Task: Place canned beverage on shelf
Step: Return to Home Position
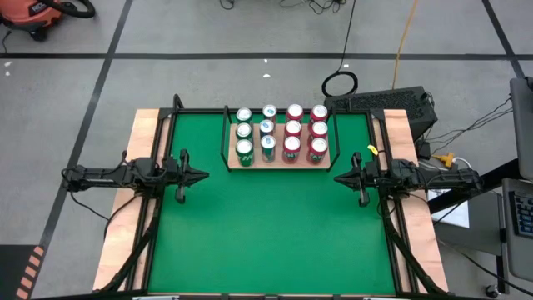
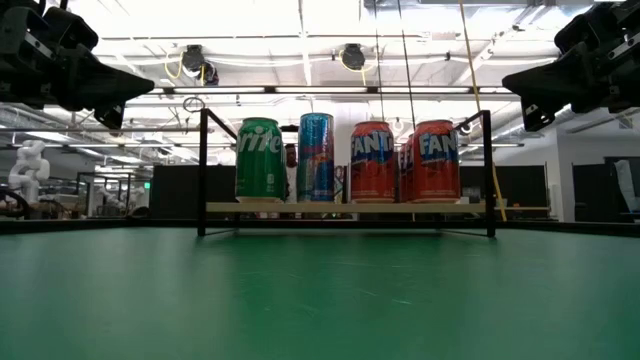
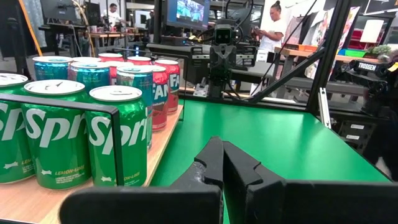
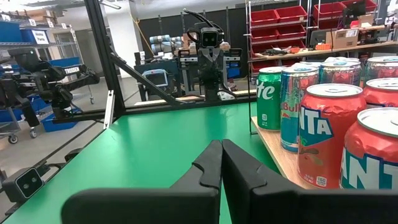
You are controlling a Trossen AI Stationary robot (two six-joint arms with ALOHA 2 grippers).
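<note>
The shelf [image 1: 280, 164], a light-wood board with a thin black rail [image 1: 226, 137], stands on the green table at the far middle. Several cans stand upright on it: green Sprite cans [image 1: 244, 132] at the left, blue cans [image 1: 267, 129] beside them, and red Fanta cans [image 1: 306, 131] at the right. The low view shows the front row of cans [image 2: 258, 160] on the board [image 2: 345, 208]. My left gripper [image 1: 205, 176] is shut and empty at the table's left, near the shelf's left front corner. My right gripper [image 1: 336, 177] is shut and empty at the table's right.
Long pale wooden strips [image 1: 133, 192] and black frame bars run along the table's left and right sides. Bare green mat [image 1: 266, 225] lies between the grippers and toward the near edge. People stand in the room beyond the table [image 3: 271, 25].
</note>
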